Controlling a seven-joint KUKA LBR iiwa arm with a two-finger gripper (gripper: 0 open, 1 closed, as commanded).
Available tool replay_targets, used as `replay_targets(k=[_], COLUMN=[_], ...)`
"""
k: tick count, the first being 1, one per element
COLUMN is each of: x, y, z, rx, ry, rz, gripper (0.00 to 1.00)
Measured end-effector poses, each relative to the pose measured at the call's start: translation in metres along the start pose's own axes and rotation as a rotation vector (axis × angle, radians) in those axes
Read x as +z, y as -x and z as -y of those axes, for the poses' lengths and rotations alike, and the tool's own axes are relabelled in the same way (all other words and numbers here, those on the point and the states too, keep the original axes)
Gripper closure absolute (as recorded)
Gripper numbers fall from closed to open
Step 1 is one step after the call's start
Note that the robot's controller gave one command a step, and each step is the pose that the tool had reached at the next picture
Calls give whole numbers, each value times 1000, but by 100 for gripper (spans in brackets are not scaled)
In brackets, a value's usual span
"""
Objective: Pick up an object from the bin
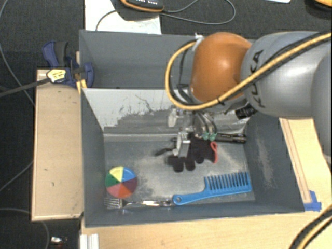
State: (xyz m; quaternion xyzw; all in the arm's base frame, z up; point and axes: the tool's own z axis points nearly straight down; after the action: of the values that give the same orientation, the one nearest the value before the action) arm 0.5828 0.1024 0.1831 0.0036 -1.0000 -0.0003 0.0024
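Hanging low over the bin's (135,61) middle, the jaws meet a black crumpled thing (191,155) with a red bit, seemingly positioned to grasp it; clenched or released, I cannot tell.

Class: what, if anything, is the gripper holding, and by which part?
It cannot be told. The gripper is right over a black lumpy thing in the middle of the bin; any hold is hidden.

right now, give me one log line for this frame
claw: over black lump, centre | nearby: blue comb, fork, multicoloured ball | lift: not yet
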Motion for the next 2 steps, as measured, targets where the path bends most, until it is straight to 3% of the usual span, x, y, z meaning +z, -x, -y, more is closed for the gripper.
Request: replay_targets(k=[1,2], x=[-5,88], y=[2,-2], z=[1,62], rx=[3,-93], ry=[1,0], rz=[8,13], gripper=[0,0])
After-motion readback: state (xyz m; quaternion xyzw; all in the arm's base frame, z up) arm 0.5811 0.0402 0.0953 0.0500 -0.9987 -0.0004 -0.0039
